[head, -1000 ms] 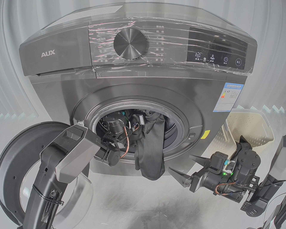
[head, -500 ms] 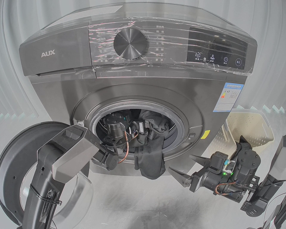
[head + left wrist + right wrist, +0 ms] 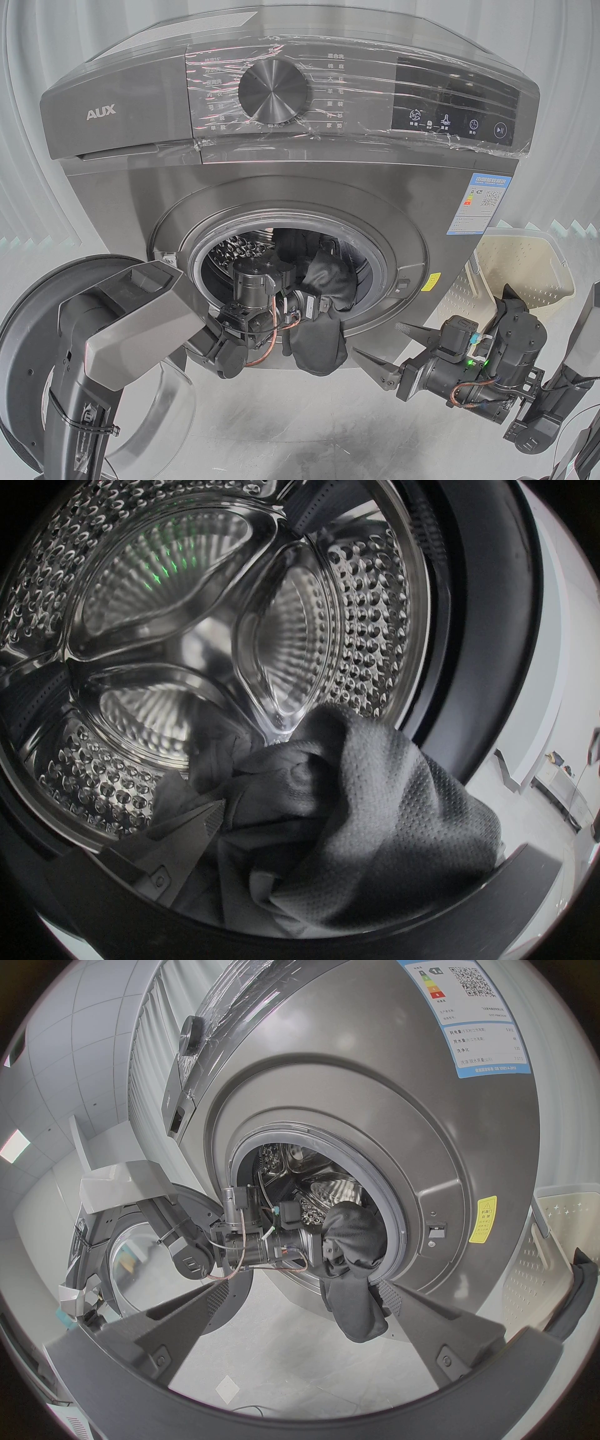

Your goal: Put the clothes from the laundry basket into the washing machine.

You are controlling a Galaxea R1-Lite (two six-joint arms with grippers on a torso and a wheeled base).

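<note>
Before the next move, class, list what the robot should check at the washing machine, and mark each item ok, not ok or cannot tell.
1. Door swung open: ok.
2. Dark garment fully inside the drum: not ok; one end hangs outside over the lip.
3. Left gripper open: ok; cloth lies over it.
4. Right gripper open and empty: ok.
5. Laundry basket emptied: not ok; another dark piece drapes over its rim.

The dark garment [image 3: 350,830] smothers part of the left claw [image 3: 330,307] (its jaws are open); the laundry basket [image 3: 531,262] seemingly holds more cloth [image 3: 509,301], half hidden behind the right arm [image 3: 519,350].
</note>
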